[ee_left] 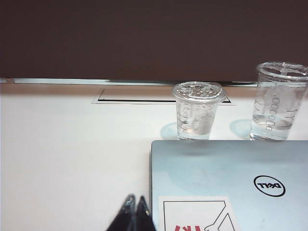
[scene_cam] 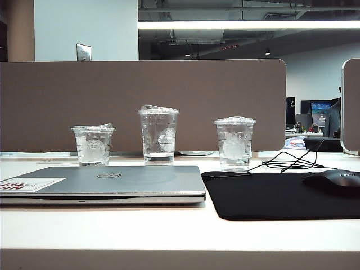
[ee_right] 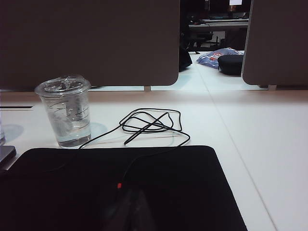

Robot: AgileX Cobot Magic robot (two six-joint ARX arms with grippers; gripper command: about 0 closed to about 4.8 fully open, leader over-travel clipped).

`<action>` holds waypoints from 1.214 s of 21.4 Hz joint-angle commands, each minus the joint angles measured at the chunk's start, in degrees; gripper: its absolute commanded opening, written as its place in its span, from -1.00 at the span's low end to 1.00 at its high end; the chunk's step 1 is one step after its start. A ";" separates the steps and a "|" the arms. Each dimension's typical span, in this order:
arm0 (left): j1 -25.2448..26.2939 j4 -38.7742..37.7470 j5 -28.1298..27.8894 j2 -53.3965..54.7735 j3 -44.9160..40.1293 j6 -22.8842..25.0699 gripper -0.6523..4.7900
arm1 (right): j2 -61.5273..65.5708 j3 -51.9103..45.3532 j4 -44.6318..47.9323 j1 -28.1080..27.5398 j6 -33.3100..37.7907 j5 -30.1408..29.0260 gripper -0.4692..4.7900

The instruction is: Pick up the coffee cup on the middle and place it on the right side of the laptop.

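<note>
On the white tabletop (scene_cam: 169,230) a closed silver-grey Dell laptop (scene_cam: 112,183) lies at the left of the exterior view, its lid bearing a round dark logo and a white sticker with red lettering near the left edge. Just beyond its far edge stand three clear lidded plastic cups in a row in front of a brown partition (scene_cam: 140,90). The coffee cup (scene_cam: 158,135), the tallest of the three, stands upright in the middle of the row, behind the right half of the laptop, with a little clear liquid at its bottom and a whitish round logo on its wall. The short squat cup (scene_cam: 93,145) stands to its left and the medium-height cup (scene_cam: 234,143) to its right, behind the far left corner of a black mouse mat (scene_cam: 270,197). The mat lies just beside the laptop on the right. A black mouse (scene_cam: 333,181) rests on the mat's far right, and its thin black cable (scene_cam: 287,162) loops across the tabletop behind the mat.

Neither arm appears in the exterior view. In the left wrist view the left pincer (ee_left: 134,204) shows as dark fingertips pressed together, well above the tabletop just beside the laptop's near left corner. In the right wrist view the right pincer (ee_right: 130,211) is a dim blurred shape over the mouse mat, its tips together, holding nothing.
</note>
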 commanded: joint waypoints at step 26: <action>0.02 -15.06 18.82 33.99 32.52 -0.17 -0.78 | -0.11 -0.26 1.49 0.15 0.68 -0.11 -0.84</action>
